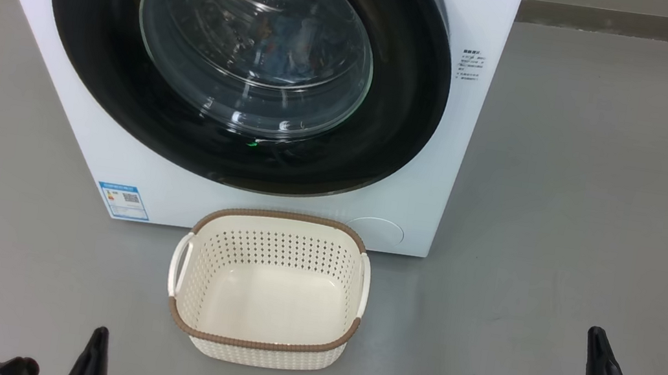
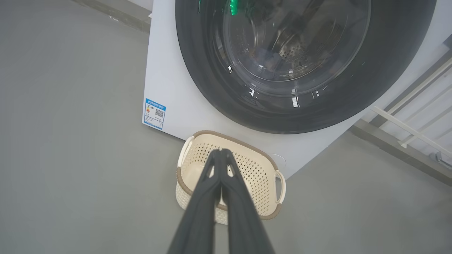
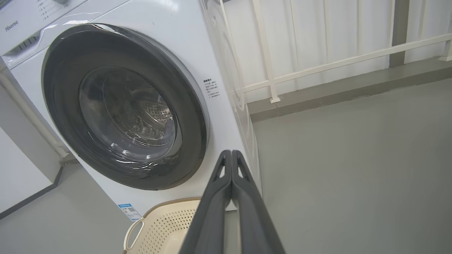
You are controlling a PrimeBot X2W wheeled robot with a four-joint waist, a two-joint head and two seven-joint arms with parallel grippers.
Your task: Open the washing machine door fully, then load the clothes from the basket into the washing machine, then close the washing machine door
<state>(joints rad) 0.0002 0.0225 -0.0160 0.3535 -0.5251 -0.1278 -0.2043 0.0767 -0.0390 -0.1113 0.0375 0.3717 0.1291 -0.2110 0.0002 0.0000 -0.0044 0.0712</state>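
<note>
Washing machine door [image 1: 247,57] sits closed against the white washing machine [image 1: 54,128], its black rim looking flush all round. Behind the glass is a smudge of blue and orange (the clothes [image 1: 282,46], I take it), and the basket [image 1: 273,251] stands bare on the grey floor [image 1: 565,213] just in front of the machine. The left gripper [image 2: 220,152] and the right gripper [image 3: 231,152] each have jaws pressed together on nothing, low and well apart from the door. To my eye only the latch is left to confirm: any last push should land on the black rim, not the glass bowl, square and steady, with both arms kept clear of the basket.
</note>
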